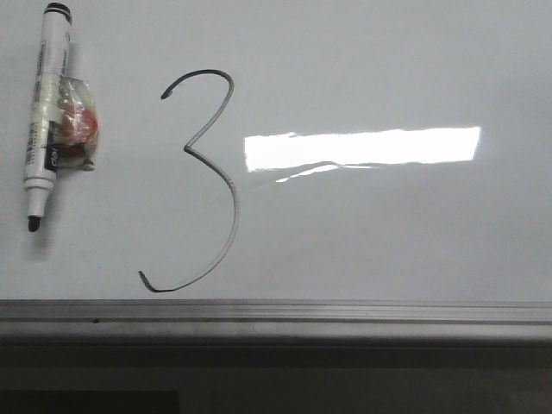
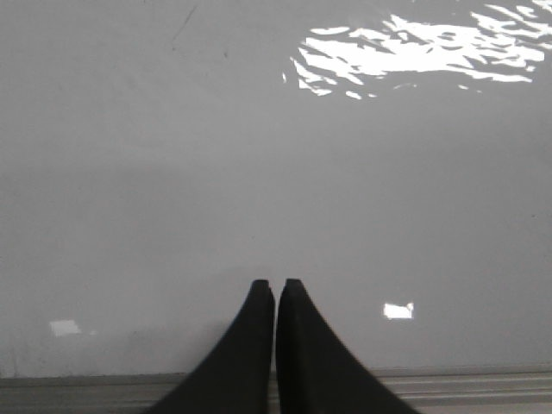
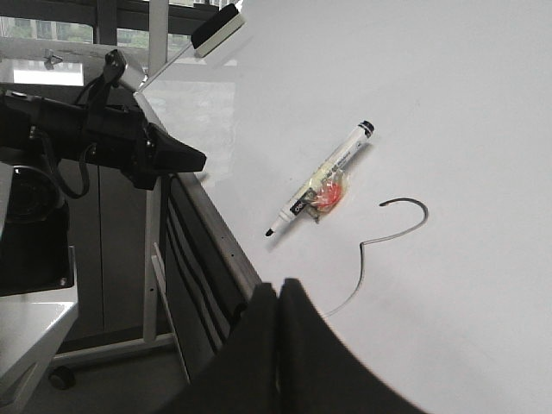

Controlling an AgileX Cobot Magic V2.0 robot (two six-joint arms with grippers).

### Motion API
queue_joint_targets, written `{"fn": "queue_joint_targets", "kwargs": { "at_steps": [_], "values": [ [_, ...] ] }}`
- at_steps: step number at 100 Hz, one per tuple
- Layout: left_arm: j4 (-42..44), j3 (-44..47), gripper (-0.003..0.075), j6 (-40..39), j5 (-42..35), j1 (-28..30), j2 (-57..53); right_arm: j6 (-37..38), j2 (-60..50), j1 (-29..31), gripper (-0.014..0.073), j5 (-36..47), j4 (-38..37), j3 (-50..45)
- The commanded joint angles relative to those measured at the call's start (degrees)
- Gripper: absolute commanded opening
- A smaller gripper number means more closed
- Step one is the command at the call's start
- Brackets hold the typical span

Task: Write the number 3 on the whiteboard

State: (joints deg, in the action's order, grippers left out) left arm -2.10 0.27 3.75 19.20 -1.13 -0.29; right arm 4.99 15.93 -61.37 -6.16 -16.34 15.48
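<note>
Since the number 3 (image 1: 203,181) already stood whole on the whiteboard (image 1: 388,241), toward its left half beside the glare, you could judge the writing done, with nothing left but perhaps parking the arms. The stroke was thin, black, angular at the waist, long-tailed below. The marker (image 1: 45,112) lay uncapped just left of it, a crumpled wad taped to its barrel. Your left gripper (image 2: 276,285) and right gripper (image 3: 278,286) were both pressed together, empty, over the glossy board by its metal frame.
</note>
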Motion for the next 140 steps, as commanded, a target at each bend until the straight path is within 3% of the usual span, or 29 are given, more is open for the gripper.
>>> {"fn": "queue_joint_targets", "kwargs": {
  "at_steps": [1,73,88,99,113,140],
  "values": [
    [-0.1,2.0,-0.002,-0.6,-2.9,0.3,-1.4,0.0,0.3,0.3,-0.0066,5.0,-0.8,1.5],
    [-0.1,2.0,-0.002,-0.6,-2.9,0.3,-1.4,0.0,0.3,0.3,-0.0066,5.0,-0.8,1.5],
    [-0.1,2.0,-0.002,-0.6,-2.9,0.3,-1.4,-0.1,0.3,0.4,-0.0066,7.0,6.2,1.5],
    [-0.1,2.0,-0.002,-0.6,-2.9,0.3,-1.4,-0.1,0.3,1.8,-0.0066,7.1,7.0,1.2],
    [-0.1,2.0,-0.002,-0.6,-2.9,0.3,-1.4,-0.1,0.3,10.1,-0.0066,9.7,8.3,-1.2],
    [-0.1,2.0,-0.002,-0.6,-2.9,0.3,-1.4,-0.1,0.0,39.1,-0.0066,27.6,13.4,-12.5]
  ]
}}
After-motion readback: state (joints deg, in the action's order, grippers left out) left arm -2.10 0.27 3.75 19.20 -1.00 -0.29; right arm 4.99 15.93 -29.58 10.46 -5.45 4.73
